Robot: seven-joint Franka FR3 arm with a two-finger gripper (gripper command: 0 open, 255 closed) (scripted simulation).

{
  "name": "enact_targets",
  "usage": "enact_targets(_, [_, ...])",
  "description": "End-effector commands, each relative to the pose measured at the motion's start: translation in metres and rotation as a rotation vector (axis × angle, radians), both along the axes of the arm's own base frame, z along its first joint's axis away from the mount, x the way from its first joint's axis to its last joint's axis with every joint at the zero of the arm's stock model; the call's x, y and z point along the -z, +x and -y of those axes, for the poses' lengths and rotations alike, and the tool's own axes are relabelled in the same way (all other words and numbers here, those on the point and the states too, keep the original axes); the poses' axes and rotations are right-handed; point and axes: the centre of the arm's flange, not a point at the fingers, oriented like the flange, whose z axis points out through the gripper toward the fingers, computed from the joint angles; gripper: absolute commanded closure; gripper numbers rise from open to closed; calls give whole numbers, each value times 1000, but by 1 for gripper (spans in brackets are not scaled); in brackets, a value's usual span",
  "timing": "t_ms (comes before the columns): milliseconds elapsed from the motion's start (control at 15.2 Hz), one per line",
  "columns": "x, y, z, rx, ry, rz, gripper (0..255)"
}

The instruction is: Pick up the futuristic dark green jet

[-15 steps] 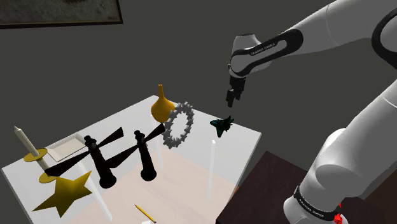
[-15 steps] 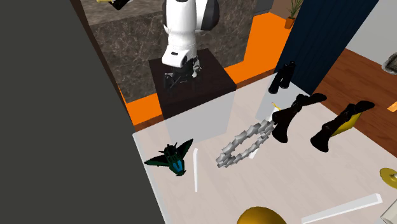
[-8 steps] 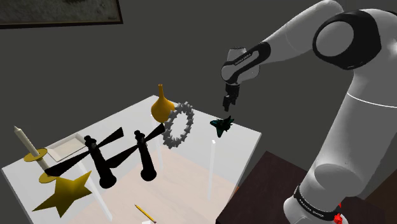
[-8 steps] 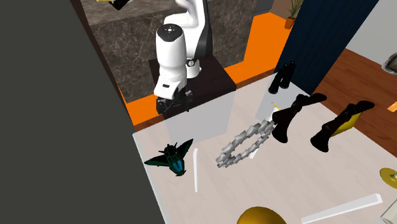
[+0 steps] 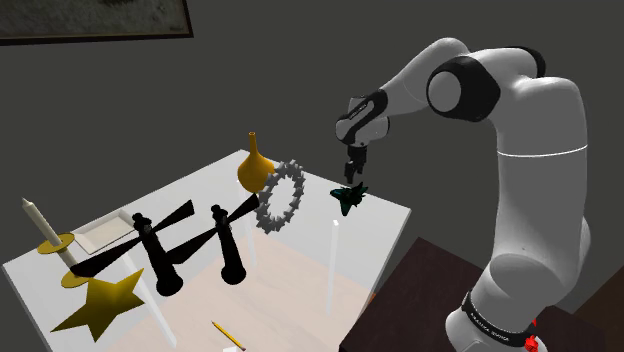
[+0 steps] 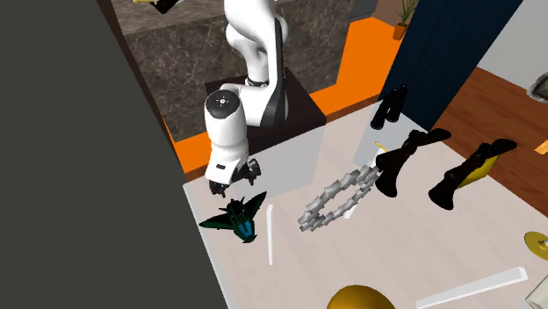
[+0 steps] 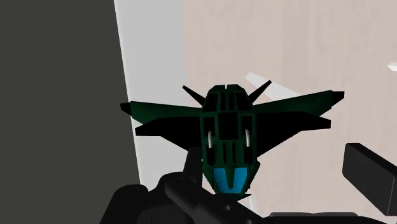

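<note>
Jet (image 6: 235, 218), dark green with a blue end, lies flat on the white table (image 6: 395, 255), close to the edge along the grey wall (image 6: 105, 176) and apart from the grey ring (image 6: 338, 197). The gripper (image 6: 233, 184) hangs just above it, pointing down, fingers spread and touching nothing. It looks set to close across the narrow body, since the broad wings would not fit between the fingers.

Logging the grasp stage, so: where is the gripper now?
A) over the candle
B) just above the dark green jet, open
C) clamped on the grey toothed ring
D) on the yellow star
B: the gripper hangs over the jet, fingers apart, not touching it.
</note>
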Motion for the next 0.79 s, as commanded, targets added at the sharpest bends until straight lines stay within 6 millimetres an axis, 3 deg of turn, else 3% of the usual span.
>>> enact_targets(0, [21, 9, 15, -9, 6, -10, 0])
enact_targets(132, [34, 17, 22, -13, 10, -16, 0])
enact_targets(594, [74, 17, 22, -13, 10, -16, 0])
enact_targets(726, [74, 17, 22, -13, 10, -16, 0])
